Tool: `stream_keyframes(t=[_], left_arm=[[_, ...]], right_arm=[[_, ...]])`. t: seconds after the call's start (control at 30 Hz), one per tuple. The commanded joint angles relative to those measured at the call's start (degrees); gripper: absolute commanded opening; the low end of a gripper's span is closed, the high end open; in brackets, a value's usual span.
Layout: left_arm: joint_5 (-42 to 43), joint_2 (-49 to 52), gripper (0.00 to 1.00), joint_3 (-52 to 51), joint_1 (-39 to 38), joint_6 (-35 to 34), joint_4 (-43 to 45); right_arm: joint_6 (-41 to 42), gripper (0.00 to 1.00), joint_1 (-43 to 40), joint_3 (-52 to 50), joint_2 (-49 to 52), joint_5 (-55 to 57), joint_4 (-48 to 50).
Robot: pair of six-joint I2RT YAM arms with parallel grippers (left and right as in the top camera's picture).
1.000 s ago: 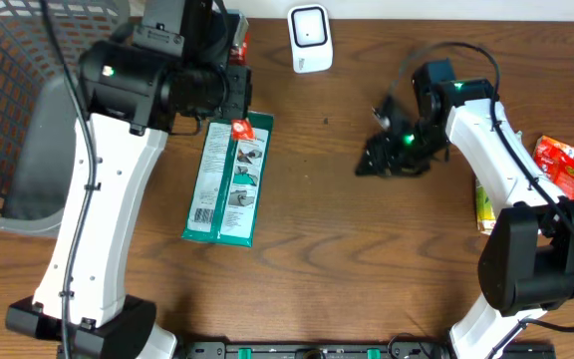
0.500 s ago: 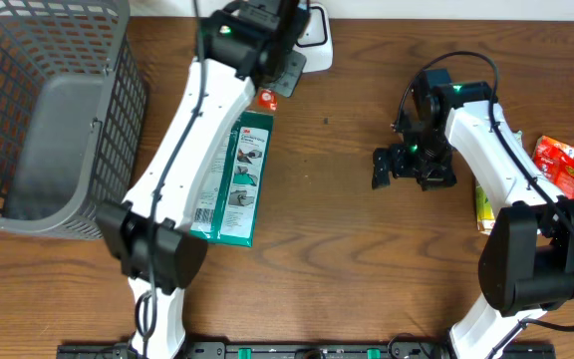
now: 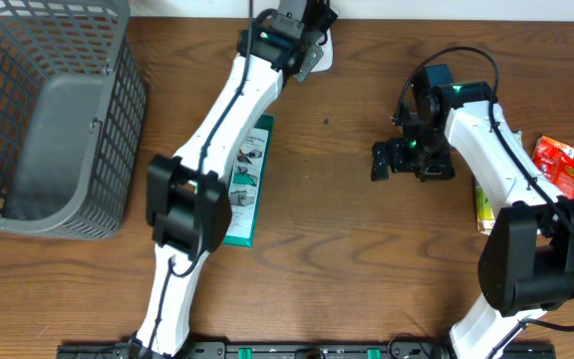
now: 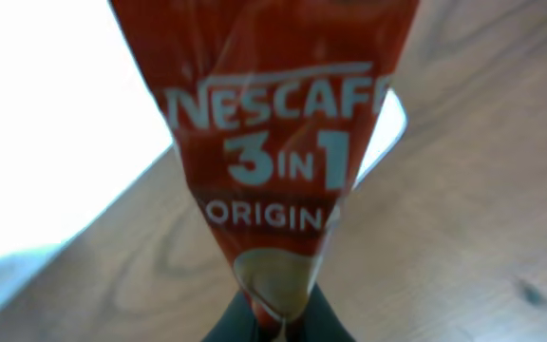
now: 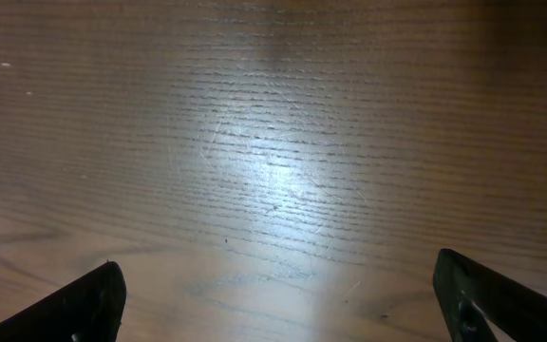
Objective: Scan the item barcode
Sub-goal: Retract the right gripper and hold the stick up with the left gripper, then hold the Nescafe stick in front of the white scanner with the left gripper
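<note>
Grip status, left hand: fully closed on the lower end of a red foil Nescafé 3-in-1 Original coffee sachet. The sachet stands up from the fingertips and fills the middle of the left wrist view, printed face toward the camera. No barcode shows on that face.

Location of item: the left arm reaches to the far edge of the brown wooden surface, with the sachet held above the wood and directly beside a white box-shaped scanner unit. Whether the sachet touches the scanner cannot be told. The overhead view hides the sachet behind the arm.

Right hand: jaws spread wide, holding nothing, over bare wood right of centre.

Other items noted: a grey plastic mesh basket at the far left; a flat green and white retail package lying partly under the left arm; a small red packet and a yellow-green packet near the right edge, beside the right arm.
</note>
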Motion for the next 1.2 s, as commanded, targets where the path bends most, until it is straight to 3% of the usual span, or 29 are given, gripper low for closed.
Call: stream_keyframes(t=[0.0, 0.17, 0.4, 1.17], left_arm=[[-6.32, 4.26, 0.07, 0.68, 0.17, 9.64, 3.76], [-9.29, 8.61, 0.07, 0.68, 0.20, 17.55, 10.40], [-11.10, 12.39, 0.07, 0.66, 0.79, 20.48, 18.64], [-7.89, 14.86, 0.07, 0.74, 3.04, 29.03, 20.46]], right_arm=[[0.85, 0.99, 0.59, -0.44, -1.22, 0.26, -0.02], [0.85, 0.99, 0.59, -0.44, -1.22, 0.26, -0.02], [0.85, 0.99, 0.59, -0.44, -1.22, 0.26, -0.02], [0.85, 0.99, 0.59, -0.44, -1.22, 0.26, -0.02]])
